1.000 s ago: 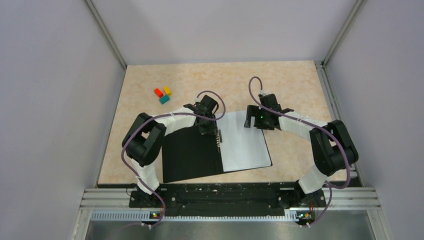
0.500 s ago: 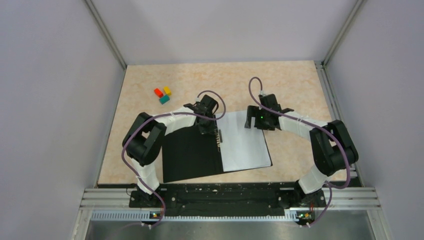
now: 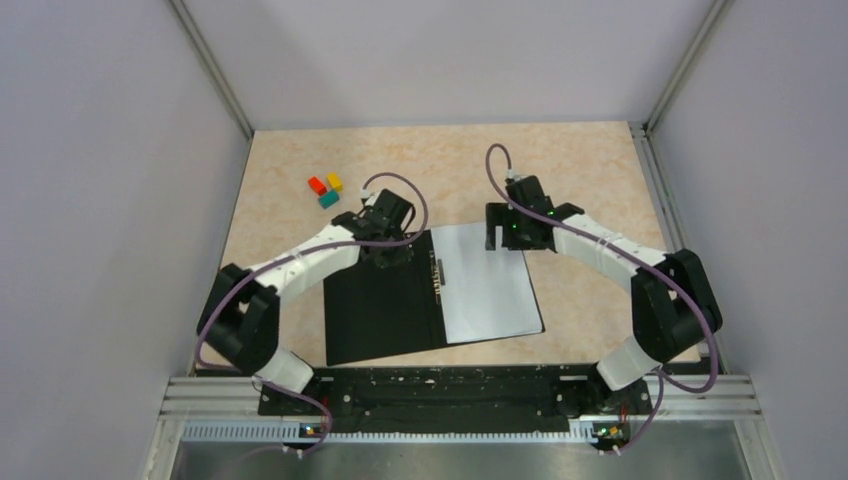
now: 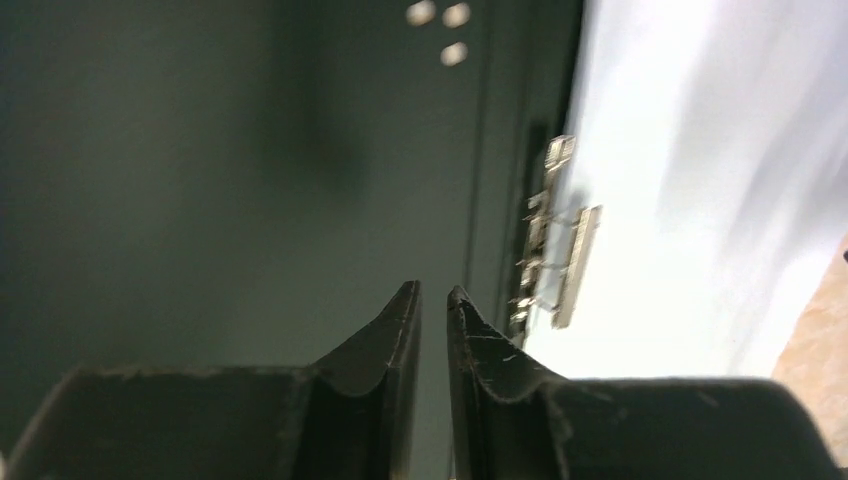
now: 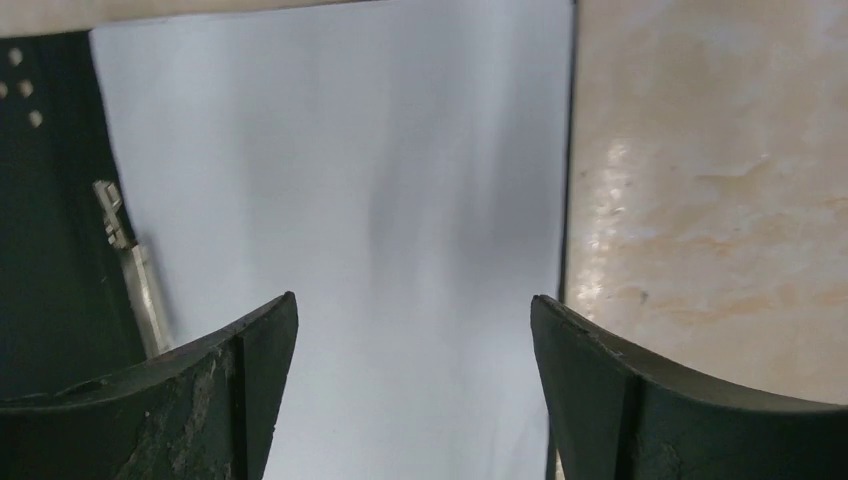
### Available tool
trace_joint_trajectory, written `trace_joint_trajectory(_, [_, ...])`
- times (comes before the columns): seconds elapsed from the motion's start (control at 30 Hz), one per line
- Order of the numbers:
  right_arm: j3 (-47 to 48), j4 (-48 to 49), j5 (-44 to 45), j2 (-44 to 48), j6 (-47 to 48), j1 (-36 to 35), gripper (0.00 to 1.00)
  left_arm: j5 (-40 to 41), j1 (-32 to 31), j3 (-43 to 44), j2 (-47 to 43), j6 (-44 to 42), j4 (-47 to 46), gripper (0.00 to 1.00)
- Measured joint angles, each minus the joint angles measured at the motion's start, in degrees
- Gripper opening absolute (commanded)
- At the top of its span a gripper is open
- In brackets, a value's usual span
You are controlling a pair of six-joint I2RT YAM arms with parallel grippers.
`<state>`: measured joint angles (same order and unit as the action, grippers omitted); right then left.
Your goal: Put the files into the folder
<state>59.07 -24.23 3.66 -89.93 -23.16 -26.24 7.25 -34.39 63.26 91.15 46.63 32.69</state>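
Observation:
The folder (image 3: 380,310) lies open on the table, black inside, with its metal spine clip (image 3: 437,275) down the middle. The files (image 3: 485,290), plain white sheets, lie flat on its right half. My left gripper (image 3: 385,248) is shut and empty, low over the far edge of the black left half; the left wrist view shows its tips (image 4: 433,292) over the black inside (image 4: 200,180), left of the clip (image 4: 560,250). My right gripper (image 3: 505,235) is open and empty over the far edge of the sheets (image 5: 350,180), holding nothing (image 5: 413,300).
Three small blocks, red, yellow and teal (image 3: 326,188), sit at the far left of the beige table (image 3: 580,170). Grey walls close in on the left, right and back. The metal base rail (image 3: 450,395) runs along the near edge.
My left gripper has moved left, off the spine clip and over the black half, with its elbow swung out left. My right gripper has risen slightly.

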Motion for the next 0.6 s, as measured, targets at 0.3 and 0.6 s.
trace_joint_trajectory(0.3, [1.86,-1.22,2.73,0.39,-3.93,-17.18,0.52,9.84,0.26,-16.79,-15.47,10.54,9.33,0.29])
trace_joint_trajectory(0.6, [6.64,-0.46,4.66,-6.95,-7.23,-22.47,0.38,12.74,3.15,-22.29,-20.17,14.58,10.73,0.12])
